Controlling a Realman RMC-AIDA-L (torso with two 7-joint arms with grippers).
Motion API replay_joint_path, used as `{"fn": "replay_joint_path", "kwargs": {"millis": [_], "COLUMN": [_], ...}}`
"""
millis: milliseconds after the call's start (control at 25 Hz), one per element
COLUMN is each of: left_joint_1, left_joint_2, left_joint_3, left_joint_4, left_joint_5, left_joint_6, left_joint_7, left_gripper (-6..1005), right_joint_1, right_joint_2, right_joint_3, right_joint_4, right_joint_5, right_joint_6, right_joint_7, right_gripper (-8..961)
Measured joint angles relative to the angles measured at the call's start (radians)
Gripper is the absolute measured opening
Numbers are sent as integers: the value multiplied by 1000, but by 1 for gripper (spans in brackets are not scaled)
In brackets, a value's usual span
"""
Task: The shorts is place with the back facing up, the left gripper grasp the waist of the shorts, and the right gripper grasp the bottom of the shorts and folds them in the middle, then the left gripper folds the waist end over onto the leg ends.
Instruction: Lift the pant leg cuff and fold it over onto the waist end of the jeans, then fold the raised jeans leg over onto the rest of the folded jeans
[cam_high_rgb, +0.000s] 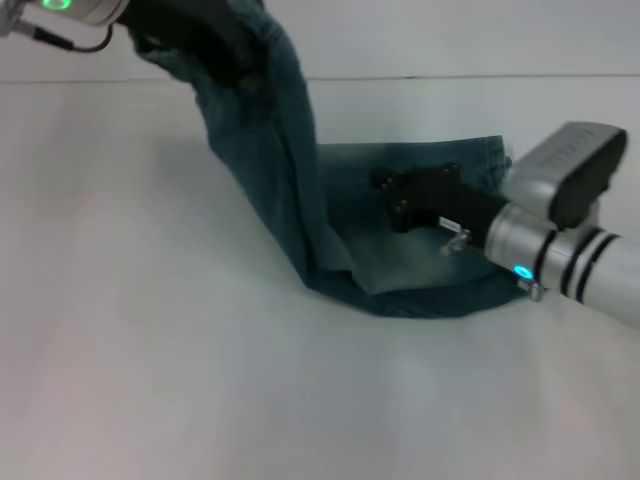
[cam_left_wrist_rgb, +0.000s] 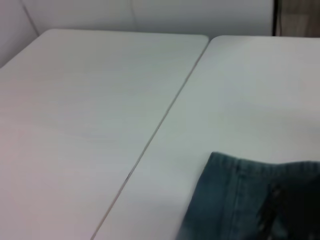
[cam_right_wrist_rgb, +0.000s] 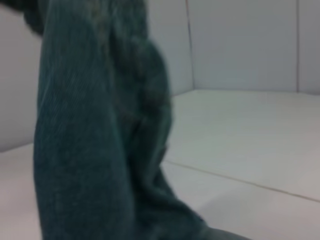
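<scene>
Denim shorts (cam_high_rgb: 300, 200) half lifted: one end hangs from the left gripper (cam_high_rgb: 195, 40), raised a little left of the table's (cam_high_rgb: 150, 350) centre, the rest lies flat beneath the right gripper (cam_high_rgb: 400, 200). Left fingers clenched on the fabric; right fingers' state cannot be told. Judged step: final fold, waist over legs. Next calls for carrying the held end across toward the right gripper's side, then releasing.

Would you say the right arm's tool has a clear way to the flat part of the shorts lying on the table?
Probably yes: the right tool is already low over the flat part of the shorts, with nothing between them.
</scene>
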Motion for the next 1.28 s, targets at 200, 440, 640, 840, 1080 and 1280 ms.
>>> {"fn": "replay_joint_path", "kwargs": {"millis": [200,440,640,840,1080,1280], "left_joint_1": [-40,-81,-92,-93,-101,-123], "left_joint_2": [-17,-19,-21,-21,-23,-31], "left_joint_3": [19,99,162,211,331,468], "left_joint_4": [52,79,77,36,-22,-98], "left_joint_5": [0,10,12,13,13,6], "left_joint_6": [46,63,47,10,-50,-144], "left_joint_7": [-39,-119,-130,-127,-123,-127], "left_gripper": [47,57,65,73,83,91], "right_joint_1": [85,203,237,127,-207,-454], "right_joint_2": [3,3,3,-15,-29,-36], "right_joint_3": [-7,6,38,80,49,52], "right_joint_4": [43,119,155,120,-177,-381], "right_joint_5": [-19,-131,-181,-201,-204,-204], "right_joint_6": [85,149,148,82,-146,-311], "right_joint_7": [-12,-4,-1,9,167,272], "right_gripper": [-1,-1,-1,0,0,0]}}
